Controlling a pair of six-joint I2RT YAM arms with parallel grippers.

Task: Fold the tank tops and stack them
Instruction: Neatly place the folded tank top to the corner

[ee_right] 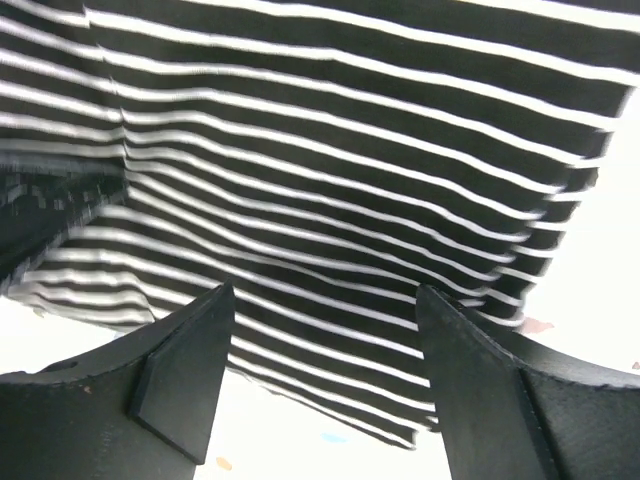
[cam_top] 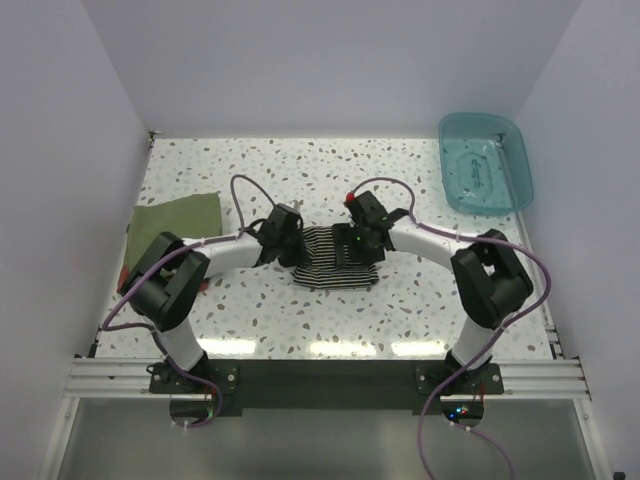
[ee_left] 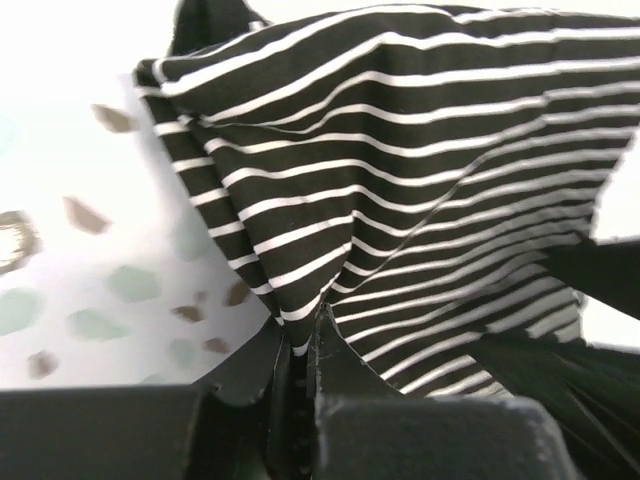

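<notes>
The striped tank top [cam_top: 330, 262] lies folded in the middle of the table between my two grippers. My left gripper [cam_top: 285, 240] is at its left edge and is shut on a pinch of the striped cloth [ee_left: 300, 330], lifting it a little. My right gripper [cam_top: 365, 232] hovers over the striped top's far right part with its jaws wide apart and empty; the striped cloth [ee_right: 320, 200] fills its view. The olive-green tank top [cam_top: 175, 222] lies folded at the left side of the table.
A teal plastic bin [cam_top: 485, 162] stands at the back right corner. White walls close in the table on the left, back and right. The speckled tabletop [cam_top: 300, 170] shows behind the grippers.
</notes>
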